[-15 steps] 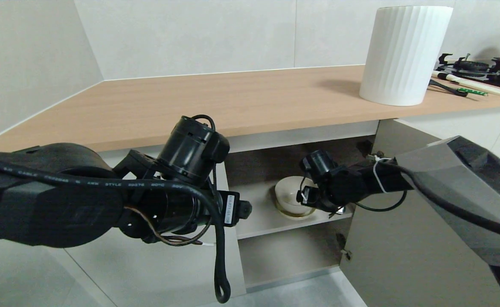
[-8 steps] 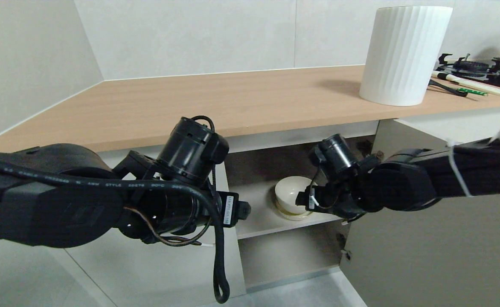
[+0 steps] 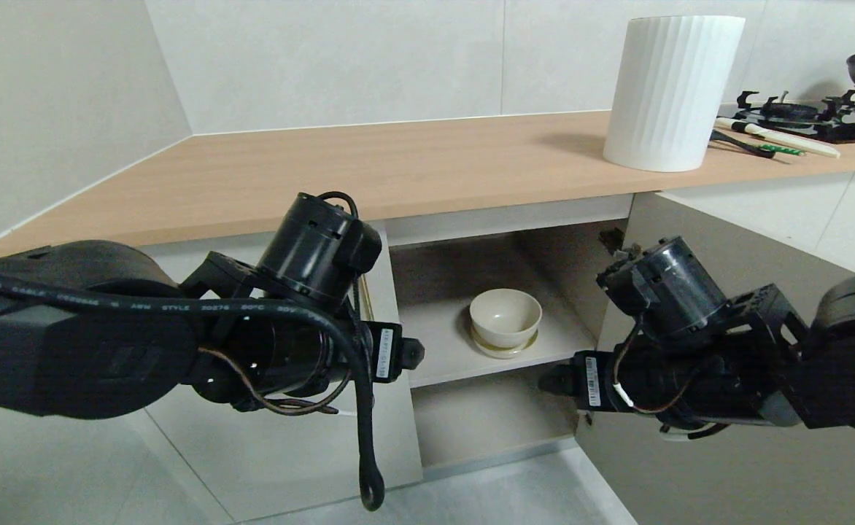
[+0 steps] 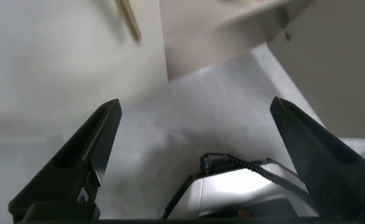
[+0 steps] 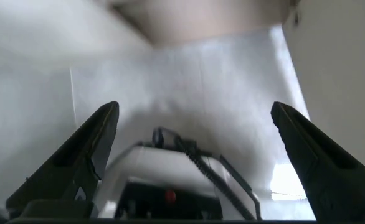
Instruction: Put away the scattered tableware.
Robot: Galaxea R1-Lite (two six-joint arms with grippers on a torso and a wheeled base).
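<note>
A cream bowl stands upright on a small plate on the middle shelf of the open cabinet under the counter. My right arm is outside the cabinet, in front of its right door and clear of the bowl. My right gripper is open, points at the floor and holds nothing. My left arm hangs in front of the left door. Its gripper is open and empty too, over the pale floor.
The cabinet's left door is closed and its right door stands open beside my arms. On the wooden counter stands a tall white ribbed container, with utensils and a stove at the far right.
My right arm has drawn back out of the cabinet, away from the bowl, up and to the right. The bowl stays on the shelf. The head camera has shifted a little.
</note>
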